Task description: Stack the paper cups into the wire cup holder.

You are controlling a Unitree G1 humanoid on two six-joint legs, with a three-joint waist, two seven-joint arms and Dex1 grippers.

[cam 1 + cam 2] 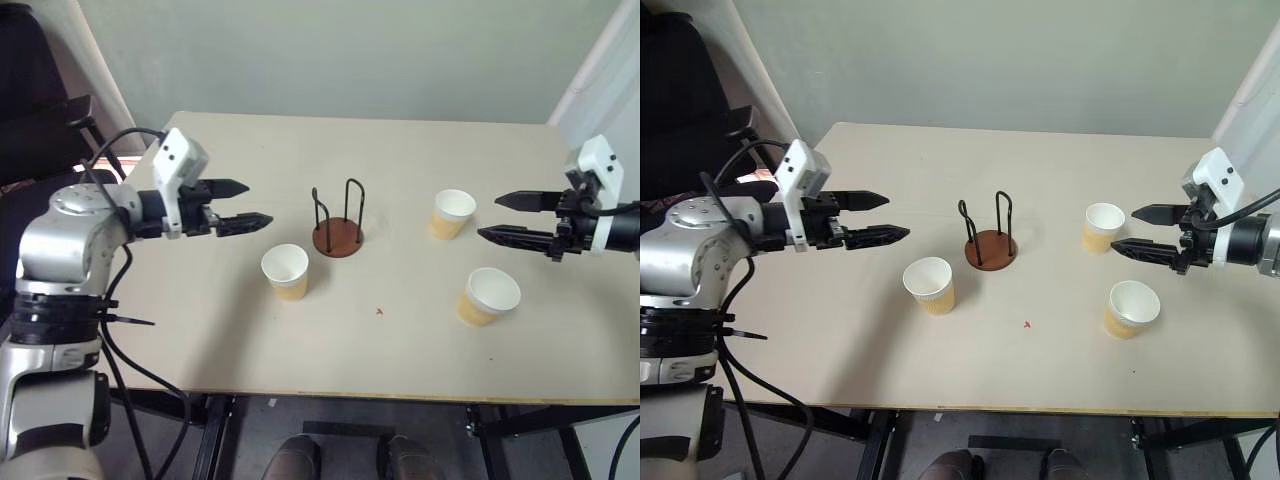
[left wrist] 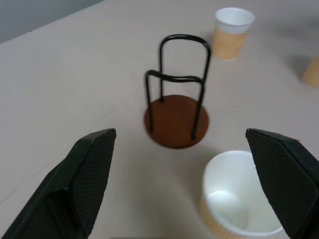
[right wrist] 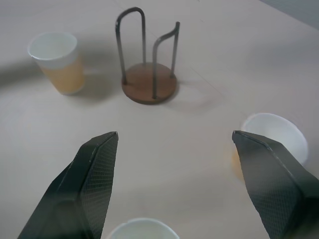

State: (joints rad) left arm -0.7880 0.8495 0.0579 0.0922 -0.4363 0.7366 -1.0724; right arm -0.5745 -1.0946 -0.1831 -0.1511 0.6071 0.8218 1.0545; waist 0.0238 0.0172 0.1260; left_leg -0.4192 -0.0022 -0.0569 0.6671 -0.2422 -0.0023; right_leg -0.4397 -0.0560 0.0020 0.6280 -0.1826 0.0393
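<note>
Left eye view, beige table (image 1: pixel 400 340), grey-green wall (image 1: pixel 350 50)

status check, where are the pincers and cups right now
Left pincer open, empty. Right pincer open, empty. Three paper cups upright on the table, wire cup holder empty. Nothing blocking.
</note>
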